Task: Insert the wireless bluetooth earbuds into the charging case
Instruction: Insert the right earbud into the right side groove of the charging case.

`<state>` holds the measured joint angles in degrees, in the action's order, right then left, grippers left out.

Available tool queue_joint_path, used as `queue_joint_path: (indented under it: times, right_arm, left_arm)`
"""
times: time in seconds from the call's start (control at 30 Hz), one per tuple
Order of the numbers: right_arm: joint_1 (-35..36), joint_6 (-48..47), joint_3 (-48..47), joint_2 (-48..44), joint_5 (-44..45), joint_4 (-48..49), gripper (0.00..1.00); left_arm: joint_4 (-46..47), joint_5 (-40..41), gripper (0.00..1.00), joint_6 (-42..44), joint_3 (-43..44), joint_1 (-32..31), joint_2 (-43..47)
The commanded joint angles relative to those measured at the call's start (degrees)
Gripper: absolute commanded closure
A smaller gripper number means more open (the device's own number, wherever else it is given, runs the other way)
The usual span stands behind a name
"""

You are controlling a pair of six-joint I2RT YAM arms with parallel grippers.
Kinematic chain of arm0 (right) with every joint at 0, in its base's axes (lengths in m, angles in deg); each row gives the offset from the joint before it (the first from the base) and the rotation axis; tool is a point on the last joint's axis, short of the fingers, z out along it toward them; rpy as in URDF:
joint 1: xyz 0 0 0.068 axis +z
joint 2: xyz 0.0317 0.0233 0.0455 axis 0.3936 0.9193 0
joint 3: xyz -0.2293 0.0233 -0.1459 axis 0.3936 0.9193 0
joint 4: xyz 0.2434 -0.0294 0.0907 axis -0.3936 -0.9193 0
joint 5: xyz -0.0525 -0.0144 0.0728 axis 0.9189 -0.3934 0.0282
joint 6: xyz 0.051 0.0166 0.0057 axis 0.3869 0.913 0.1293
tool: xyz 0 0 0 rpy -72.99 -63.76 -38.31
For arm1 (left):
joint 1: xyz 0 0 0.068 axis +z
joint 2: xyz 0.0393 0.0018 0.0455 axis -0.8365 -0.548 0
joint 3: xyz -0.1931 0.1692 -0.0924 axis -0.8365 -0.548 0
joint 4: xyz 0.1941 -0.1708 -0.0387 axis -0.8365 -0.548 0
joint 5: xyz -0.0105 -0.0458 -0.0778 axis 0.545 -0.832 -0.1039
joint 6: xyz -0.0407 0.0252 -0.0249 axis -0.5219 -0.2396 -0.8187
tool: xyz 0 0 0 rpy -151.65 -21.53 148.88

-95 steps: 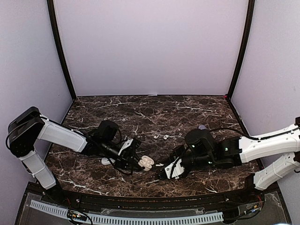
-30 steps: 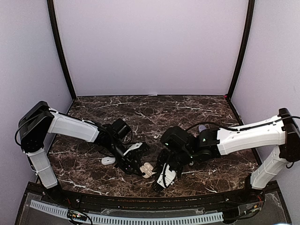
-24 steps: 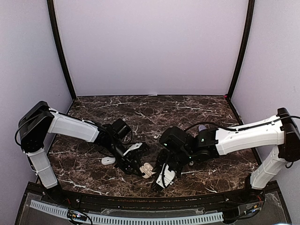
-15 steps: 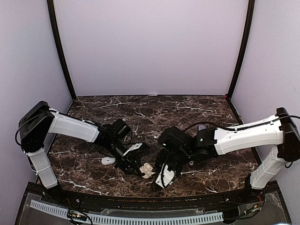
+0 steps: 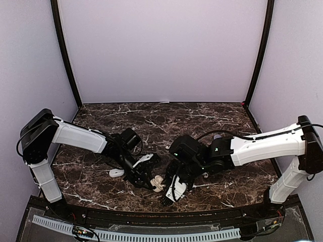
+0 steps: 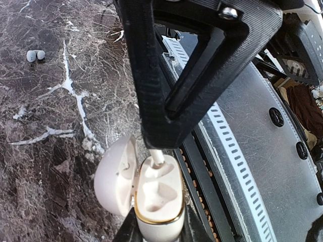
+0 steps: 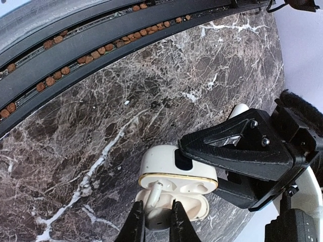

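L fingers [image 7: 237, 154] pinch open white oval plastic charging case [image 7: 176, 174], gold rim, nr front edge of dark marble counter [image 7: 101, 126]. R fingers [image 7: 136, 224] pinch small white earbud [image 7: 154, 199], stem inside the case.

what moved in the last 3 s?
The right arm swung in from the right, bringing the right fingers and their earbud to the open charging case, then crept left. The left fingers carried the case slightly nearer. Unchanged: white oval piece on the table.
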<state>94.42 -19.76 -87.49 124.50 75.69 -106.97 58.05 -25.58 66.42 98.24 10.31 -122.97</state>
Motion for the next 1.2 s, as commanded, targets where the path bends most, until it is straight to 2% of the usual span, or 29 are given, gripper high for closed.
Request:
queue_joint_path:
  times: [0.0, 0.77, 1.17]
  right_arm:
    - [1.04, -0.19, -1.82, 2.16, -1.05, 0.47, 1.0]
    - [2.91, -2.61, -5.93, 6.38, 1.35, -2.65, 1.0]
    - [2.97, 1.94, -8.85, 8.42, -0.84, -4.26, 1.0]
  left_arm:
    - [-0.75, -0.82, 0.84, 0.67, 0.93, -0.31, 0.26]
    - [-1.02, -0.89, 0.84, 0.24, 0.92, -0.3, 0.16]
    - [1.15, -1.4, 0.84, -0.03, 0.0, -0.3, 1.34]
